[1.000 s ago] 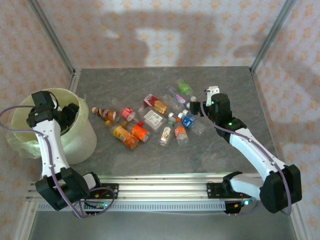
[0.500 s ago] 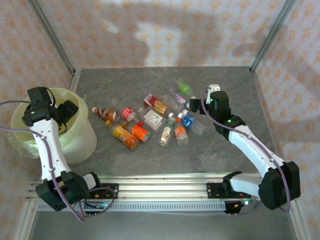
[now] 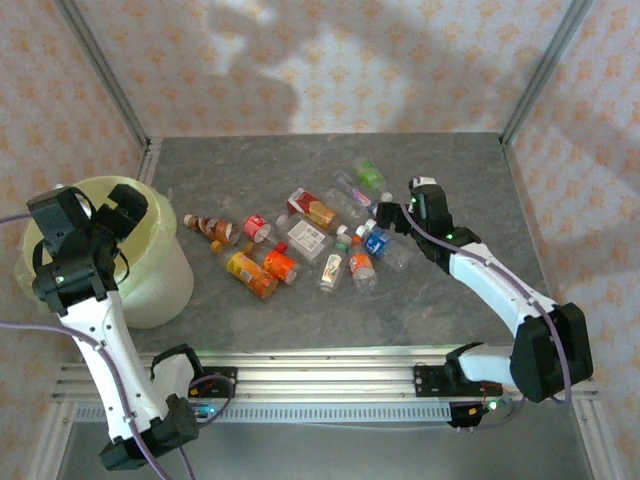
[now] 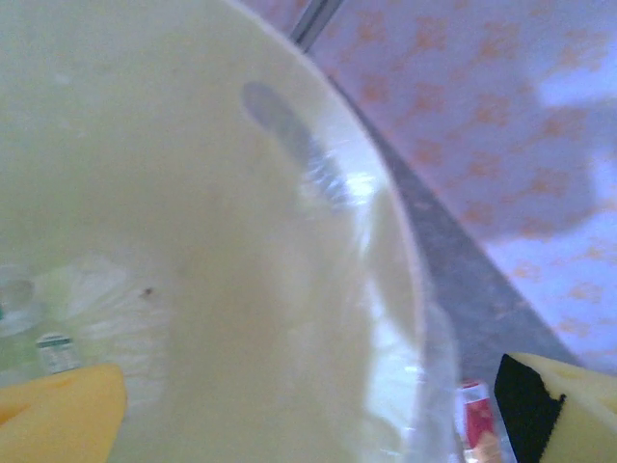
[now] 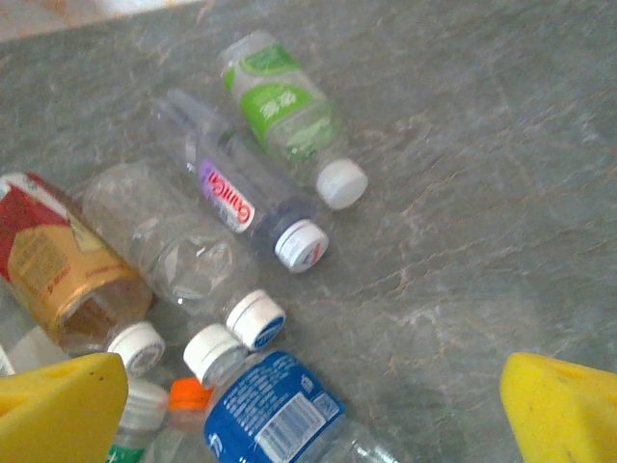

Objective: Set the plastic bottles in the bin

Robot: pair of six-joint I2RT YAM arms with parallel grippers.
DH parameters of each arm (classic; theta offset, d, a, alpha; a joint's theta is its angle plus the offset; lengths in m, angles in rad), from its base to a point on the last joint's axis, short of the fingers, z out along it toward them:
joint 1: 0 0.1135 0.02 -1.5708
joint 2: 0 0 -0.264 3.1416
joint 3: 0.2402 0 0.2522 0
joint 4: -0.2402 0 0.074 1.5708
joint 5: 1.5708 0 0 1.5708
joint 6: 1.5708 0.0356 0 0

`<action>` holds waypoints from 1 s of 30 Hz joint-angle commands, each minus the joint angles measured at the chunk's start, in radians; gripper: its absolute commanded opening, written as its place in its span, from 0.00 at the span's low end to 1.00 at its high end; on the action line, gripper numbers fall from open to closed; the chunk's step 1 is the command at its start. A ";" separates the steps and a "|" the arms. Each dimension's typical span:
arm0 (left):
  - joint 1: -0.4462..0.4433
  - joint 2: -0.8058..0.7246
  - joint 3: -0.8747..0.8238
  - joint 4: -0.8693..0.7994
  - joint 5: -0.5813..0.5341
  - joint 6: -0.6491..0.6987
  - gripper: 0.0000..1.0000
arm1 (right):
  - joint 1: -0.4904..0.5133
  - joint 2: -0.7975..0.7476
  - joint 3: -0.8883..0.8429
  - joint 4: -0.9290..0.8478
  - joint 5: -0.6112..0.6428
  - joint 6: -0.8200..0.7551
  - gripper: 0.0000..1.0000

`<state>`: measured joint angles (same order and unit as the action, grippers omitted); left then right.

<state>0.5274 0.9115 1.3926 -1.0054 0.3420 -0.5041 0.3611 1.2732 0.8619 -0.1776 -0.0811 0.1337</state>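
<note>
Grey tabletop (image 3: 470, 170), with bottles (image 3: 300, 245) strewn at its middle, beside the bin (image 3: 165, 285). The left gripper (image 4: 308, 424) is spread wide and empty over the bin, and the right gripper (image 5: 310, 410) likewise above the bottles. Bottles are judged light, slick and crushable, so the body is best grasped crosswise.

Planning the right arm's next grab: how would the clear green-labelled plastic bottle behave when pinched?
The clear green-labelled plastic bottle looks empty, so probably light. Lying on its round side, it may roll if nudged. Its thin walls would likely dent.
</note>
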 commanded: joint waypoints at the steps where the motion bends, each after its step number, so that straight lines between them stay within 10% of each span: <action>1: -0.076 0.001 0.044 0.078 0.018 -0.090 0.99 | -0.002 0.032 -0.005 -0.064 -0.103 -0.026 0.99; 16: -0.770 0.201 0.082 0.273 -0.319 -0.150 0.99 | -0.002 0.165 0.026 -0.246 -0.223 -0.180 0.99; 30: -0.909 0.434 0.190 0.339 -0.367 -0.136 1.00 | 0.000 0.268 0.025 -0.273 -0.161 -0.157 0.88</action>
<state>-0.3790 1.3319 1.5692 -0.7204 -0.0013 -0.6292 0.3611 1.5253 0.8875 -0.4057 -0.2447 -0.0242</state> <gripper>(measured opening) 0.995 0.887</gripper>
